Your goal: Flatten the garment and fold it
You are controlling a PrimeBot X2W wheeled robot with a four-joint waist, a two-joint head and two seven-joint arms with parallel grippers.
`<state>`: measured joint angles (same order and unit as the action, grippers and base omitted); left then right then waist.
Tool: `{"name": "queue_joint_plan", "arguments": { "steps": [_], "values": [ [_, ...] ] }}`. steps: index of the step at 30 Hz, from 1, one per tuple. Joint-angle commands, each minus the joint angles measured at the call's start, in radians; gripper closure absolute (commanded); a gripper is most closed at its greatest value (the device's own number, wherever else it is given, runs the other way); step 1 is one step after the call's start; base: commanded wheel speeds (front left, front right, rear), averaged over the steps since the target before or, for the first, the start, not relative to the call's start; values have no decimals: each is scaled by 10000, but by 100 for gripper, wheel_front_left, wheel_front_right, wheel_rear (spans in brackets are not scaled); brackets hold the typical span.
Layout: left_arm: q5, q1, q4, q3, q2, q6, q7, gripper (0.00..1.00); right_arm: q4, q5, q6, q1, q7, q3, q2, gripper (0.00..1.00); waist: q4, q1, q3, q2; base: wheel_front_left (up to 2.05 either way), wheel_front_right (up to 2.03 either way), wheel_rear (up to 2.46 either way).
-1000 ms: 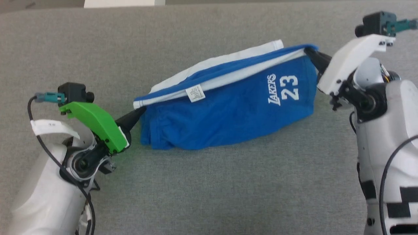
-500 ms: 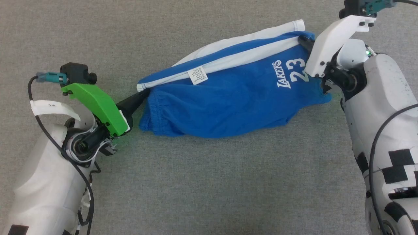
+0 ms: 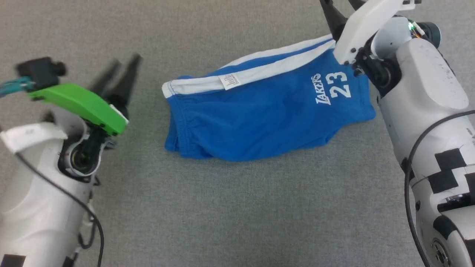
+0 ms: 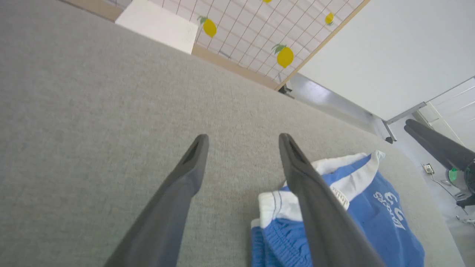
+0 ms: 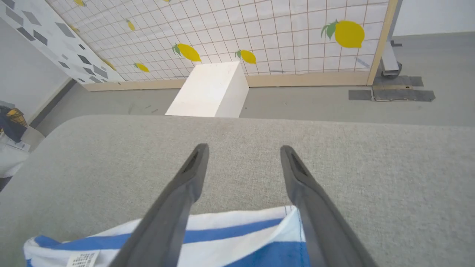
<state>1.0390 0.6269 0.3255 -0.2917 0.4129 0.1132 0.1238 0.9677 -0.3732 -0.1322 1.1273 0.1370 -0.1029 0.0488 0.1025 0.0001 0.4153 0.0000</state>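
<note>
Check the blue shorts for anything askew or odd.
The blue Lakers shorts lie slanted on the grey surface, not flat: the elastic end at the robot's left is bunched, the lower edge is rumpled, and the white tag sticks out over the white stripe. No damage shows.

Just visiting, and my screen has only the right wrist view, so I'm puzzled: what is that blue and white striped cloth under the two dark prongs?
Observer: The head view shows bright blue soft athletic shorts with white side stripes, lying on the grey fabric surface.
Operator: Anything written on them?
Observer: Yes, white lettering reading LAKERS 23 near the hem.
Operator: Where's the other claw?
Observer: The left claw hangs open beside the waistband end, clear of the shorts.
</note>
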Motion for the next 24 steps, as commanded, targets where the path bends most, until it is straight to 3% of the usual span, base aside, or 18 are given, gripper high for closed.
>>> {"name": "queue_joint_plan", "arguments": {
  "steps": [1, 3, 6, 10, 12, 16, 24],
  "values": [
    [-556, 38, -144, 43, 157, 50, -675, 0, 101, -80, 15, 68, -192, -109, 14, 0, -54, -1, -279, 0, 0, 0, 0],
    [-1758, -305, -409, 1, 410, -71, -2163, 0, 370, 300, 15, -49, -333, -210, 14, 0, -127, -1, -567, 0, 0, 0, 0],
    [-3569, -1164, -865, -165, 719, -747, -3615, 0, 941, 1506, 15, -308, 4, -155, 14, 0, -239, -1, -1069, 0, 0, 0, 0],
    [-5066, -2599, -1951, 64, 590, -1603, -3843, 0, 1551, 2826, 15, -755, 1197, 254, 26, 0, -285, -1, -1557, 0, 0, 0, 0],
    [-5453, -3335, -2552, 343, 354, -1809, -3849, 0, 1699, 3407, 15, -993, 1876, 493, 32, 0, -254, -1, -1694, 0, 0, 0, 0],
    [-5750, -4444, -3264, 785, -76, -1915, -3852, 0, 1575, 4289, 15, -1493, 2920, 984, 26, 0, -135, -1, -1809, 0, 0, 0, 0],
    [-5817, -4909, -3317, 935, -602, -1427, -3854, 0, 676, 4952, 15, -2567, 3482, 1331, 17, 0, 376, -1, -1508, 0, 0, 0, 0]
  ]
}}
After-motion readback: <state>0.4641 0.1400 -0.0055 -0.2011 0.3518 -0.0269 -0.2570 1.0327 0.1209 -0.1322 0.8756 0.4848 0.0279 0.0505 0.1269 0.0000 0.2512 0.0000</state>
